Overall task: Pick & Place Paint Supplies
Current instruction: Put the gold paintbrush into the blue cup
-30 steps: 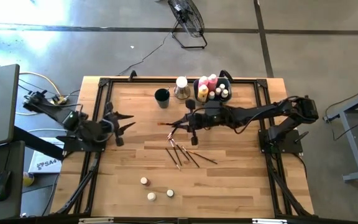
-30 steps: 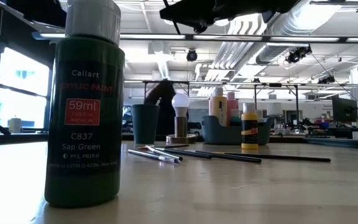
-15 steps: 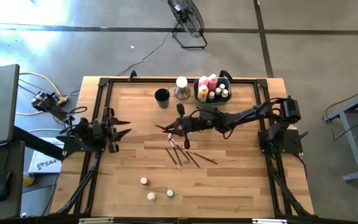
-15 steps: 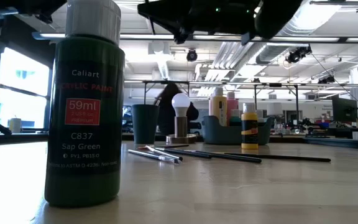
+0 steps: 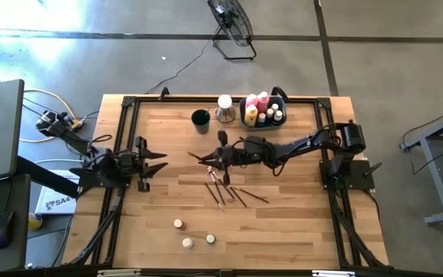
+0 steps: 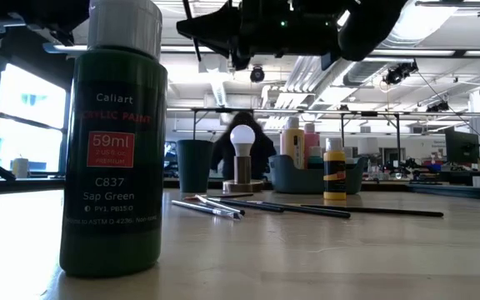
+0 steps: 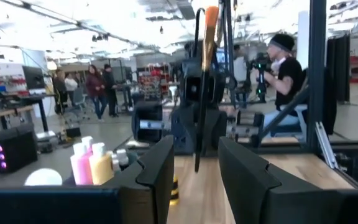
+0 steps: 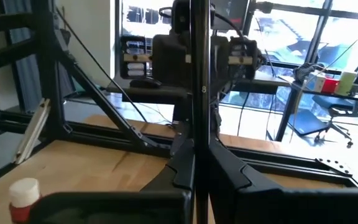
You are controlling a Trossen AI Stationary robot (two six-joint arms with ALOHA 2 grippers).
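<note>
Room: open workshop hall with bright ceiling lights; people stand and sit far behind the worktop in the left wrist view.
Worktop point(image 5: 283, 223): pale wooden planks inside a dark frame, an arm mounted at each side edge.
Right arm: reaches from the right edge across to the middle of the worktop.
Left arm: moves at the left edge.
Right gripper point(image 5: 212, 157): fingers pressed together on a thin dark-handled brush point(image 8: 199, 93), which stands upright between them in the right wrist view; it hangs above the middle of the worktop.
Left gripper point(image 5: 158, 161): near the left edge, facing the right gripper; fingers point(image 7: 160, 171) stand apart with nothing between them.
Grey-blue bin point(image 5: 252, 105): at the back edge, right of centre, holding pink and yellow paint bottles point(image 5: 257, 105) and white-capped pots.
Yellow bottle point(image 6: 333, 172): stands on the worktop in front of the bin in the low view.
Dark cup point(image 5: 200, 119): near the back edge, left of the bin.
Bulb on a stand point(image 5: 224, 107): between the cup and the bin.
Green paint bottle point(image 6: 120, 137): close to the low camera.
Loose brushes point(image 5: 233, 192): a fanned cluster on the middle of the worktop, below the right gripper.
Cream-capped pots point(image 5: 188, 242): three, well apart from the brushes, toward the front edge.
</note>
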